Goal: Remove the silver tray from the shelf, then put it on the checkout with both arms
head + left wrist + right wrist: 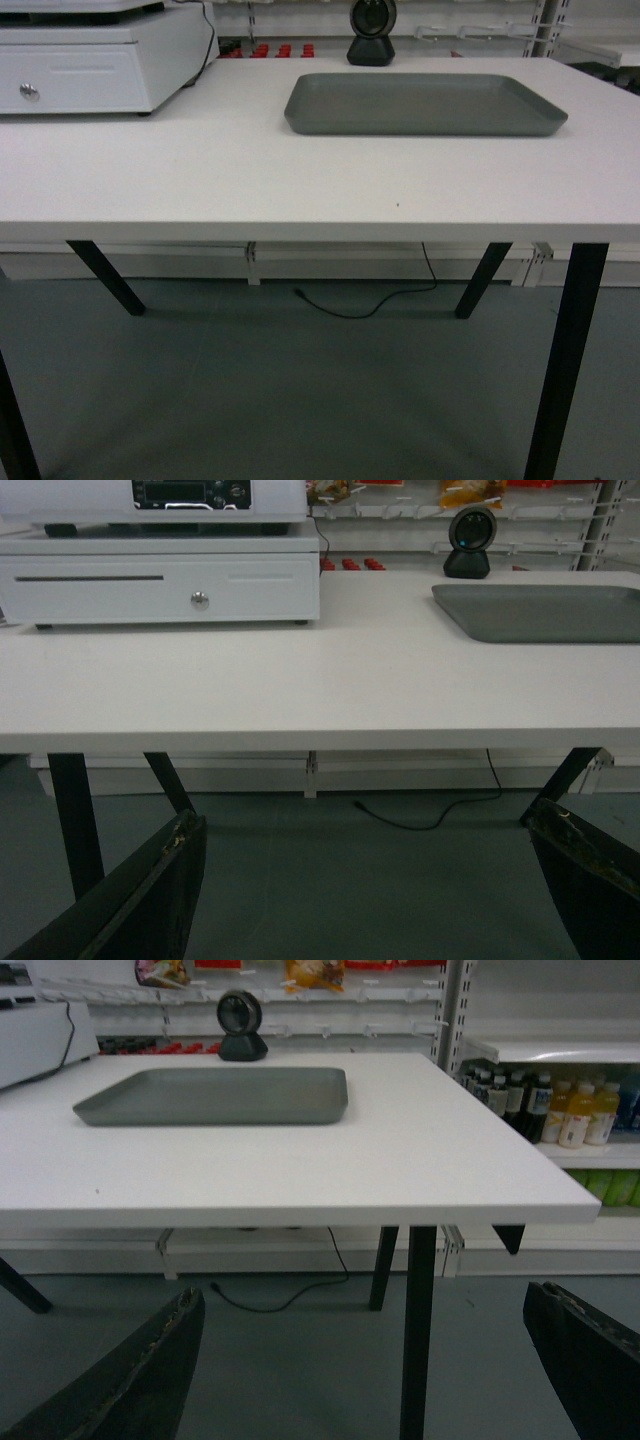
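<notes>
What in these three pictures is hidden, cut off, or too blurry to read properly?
- Silver tray: the left wrist view's right edge cuts off its right end.
- Cash drawer: the head view's top and left edges crop it.
- Display above the drawer: too blurred to read, left wrist view.
- Bottles: labels too small, right wrist view.
- Left gripper and right gripper: absent from the head view.

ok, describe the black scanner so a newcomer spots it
Find the white counter. At its far edge, just behind the grey tray, stands the scanner: a small black stand with a round head, the only dark upright thing there.
</notes>
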{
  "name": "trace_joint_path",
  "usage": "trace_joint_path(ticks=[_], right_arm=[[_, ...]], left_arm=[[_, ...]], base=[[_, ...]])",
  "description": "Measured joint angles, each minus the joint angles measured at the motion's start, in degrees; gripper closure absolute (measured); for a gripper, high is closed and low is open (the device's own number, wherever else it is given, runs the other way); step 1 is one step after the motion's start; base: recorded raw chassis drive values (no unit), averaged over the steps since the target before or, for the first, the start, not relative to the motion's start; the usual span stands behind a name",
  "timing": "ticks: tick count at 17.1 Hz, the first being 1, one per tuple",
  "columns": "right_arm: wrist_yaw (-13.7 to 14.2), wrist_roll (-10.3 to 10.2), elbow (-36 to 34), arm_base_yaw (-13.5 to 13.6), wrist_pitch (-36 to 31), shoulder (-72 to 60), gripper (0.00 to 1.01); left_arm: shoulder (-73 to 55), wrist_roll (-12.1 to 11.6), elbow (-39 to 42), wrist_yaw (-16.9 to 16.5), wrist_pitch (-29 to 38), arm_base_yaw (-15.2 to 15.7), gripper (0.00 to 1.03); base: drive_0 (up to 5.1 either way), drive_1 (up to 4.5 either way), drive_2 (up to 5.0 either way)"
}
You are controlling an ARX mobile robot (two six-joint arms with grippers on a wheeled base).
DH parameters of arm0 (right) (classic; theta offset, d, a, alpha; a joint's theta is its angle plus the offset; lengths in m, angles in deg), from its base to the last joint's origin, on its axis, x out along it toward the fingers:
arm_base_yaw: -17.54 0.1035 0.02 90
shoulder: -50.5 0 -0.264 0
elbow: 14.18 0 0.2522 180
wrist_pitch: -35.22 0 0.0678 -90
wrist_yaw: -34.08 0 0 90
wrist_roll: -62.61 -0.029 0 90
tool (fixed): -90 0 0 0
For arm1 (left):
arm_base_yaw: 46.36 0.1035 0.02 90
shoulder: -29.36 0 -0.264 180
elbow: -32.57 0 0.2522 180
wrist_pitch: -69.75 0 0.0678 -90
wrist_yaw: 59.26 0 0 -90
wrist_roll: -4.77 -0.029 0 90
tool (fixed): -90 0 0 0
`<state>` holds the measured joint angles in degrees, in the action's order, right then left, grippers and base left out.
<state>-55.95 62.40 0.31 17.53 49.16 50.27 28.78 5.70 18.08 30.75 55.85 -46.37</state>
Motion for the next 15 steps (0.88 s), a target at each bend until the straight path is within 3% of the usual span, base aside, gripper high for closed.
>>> trace_joint_path(ticks=[15], right_arm=[[0.0, 0.07, 0.0, 0.0, 0.22, 0.0, 0.03]], left_arm=[[0.0, -0.13, 0.0, 0.04, -0.31, 0.0, 0.05]], base=[[0.0, 0.0, 0.0]])
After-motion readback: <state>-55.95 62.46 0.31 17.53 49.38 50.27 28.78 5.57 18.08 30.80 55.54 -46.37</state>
